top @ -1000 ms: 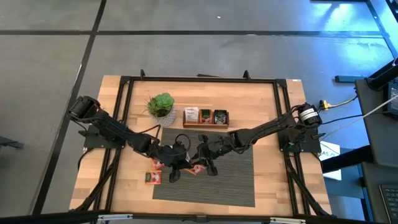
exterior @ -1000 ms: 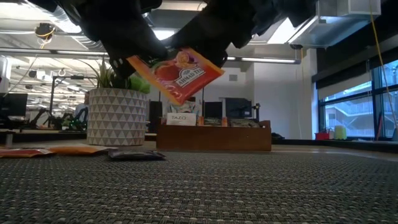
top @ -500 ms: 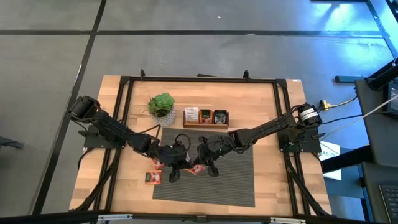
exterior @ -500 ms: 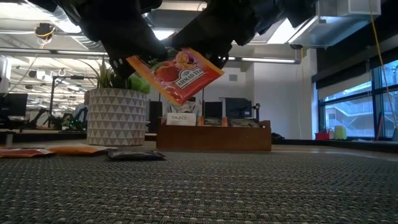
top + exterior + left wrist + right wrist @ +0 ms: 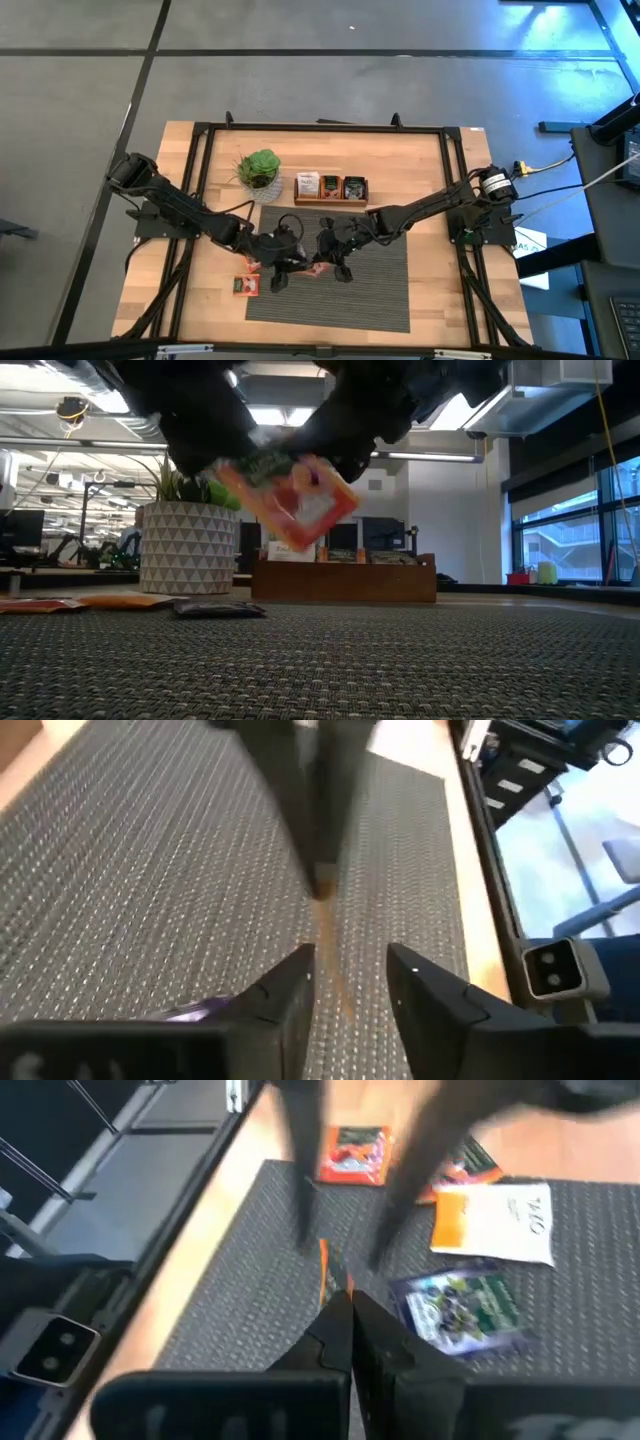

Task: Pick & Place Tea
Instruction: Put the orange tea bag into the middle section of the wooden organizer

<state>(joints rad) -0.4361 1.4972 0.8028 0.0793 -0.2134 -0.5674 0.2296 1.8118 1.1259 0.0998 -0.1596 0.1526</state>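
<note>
An orange-red tea sachet [image 5: 296,502] hangs above the grey mat [image 5: 345,300], tilted and blurred in the low view. My right gripper [image 5: 348,1306] is shut on it. My left gripper [image 5: 350,970] is open, its two fingers on either side of the sachet's thin edge [image 5: 338,982] without touching it. In the high view the two grippers meet over the mat's left half, with the sachet [image 5: 318,268] between them. More tea lies below: an orange-red sachet [image 5: 355,1155], a white one [image 5: 495,1220] and a blue-green one [image 5: 465,1310]. My right gripper pinches the orange-red sachet between its two fingers at one edge [image 5: 326,1284]. The fingers slant downward from the table's right side. The sachet stands on edge in front of the fingertips, lifted clear of the mat.
A brown wooden tray [image 5: 331,188] with sachets in it stands beyond the mat, and a potted plant [image 5: 260,170] stands to its left. Loose sachets [image 5: 245,285] lie on the wood at the mat's left edge. The mat's right and near parts are free.
My left gripper has let go of the sachet's corner, and the sachet now stays with my right gripper alone. The sachet has shifted a little and shows blurred. Neither arm has travelled.
</note>
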